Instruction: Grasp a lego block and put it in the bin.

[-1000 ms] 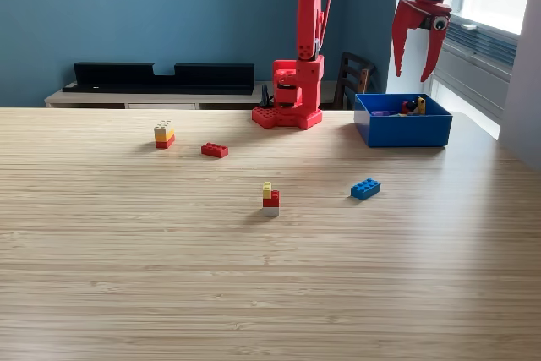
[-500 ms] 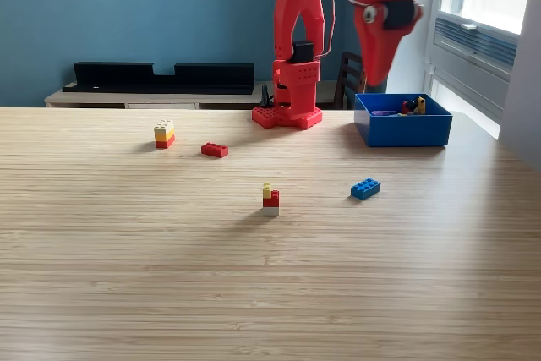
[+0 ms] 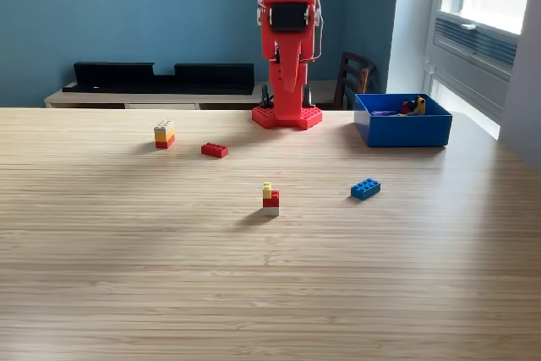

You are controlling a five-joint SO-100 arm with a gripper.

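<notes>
The blue bin [image 3: 402,130] stands at the back right of the wooden table with a few small pieces [image 3: 415,106] inside. Loose on the table lie a blue lego block [image 3: 365,188], a red block [image 3: 215,150], a yellow-red-grey stack [image 3: 270,199] and a beige-yellow-red stack [image 3: 164,134]. My red gripper [image 3: 288,82] hangs pointing down at the back centre, in front of the arm's base [image 3: 287,116]. It is well above the table and left of the bin. I see it edge-on, so its jaws blend together, and nothing shows in them.
A low white sideboard with black trays [image 3: 161,75] runs along the blue back wall. A dark chair [image 3: 355,79] stands behind the bin. A window and its sill [image 3: 482,48] line the exterior view's right side.
The arm has swung from above the bin toward the exterior view's left, ending over the table's back centre. The gripper, seen spread open a second ago, now faces the camera edge-on. No block has moved.
</notes>
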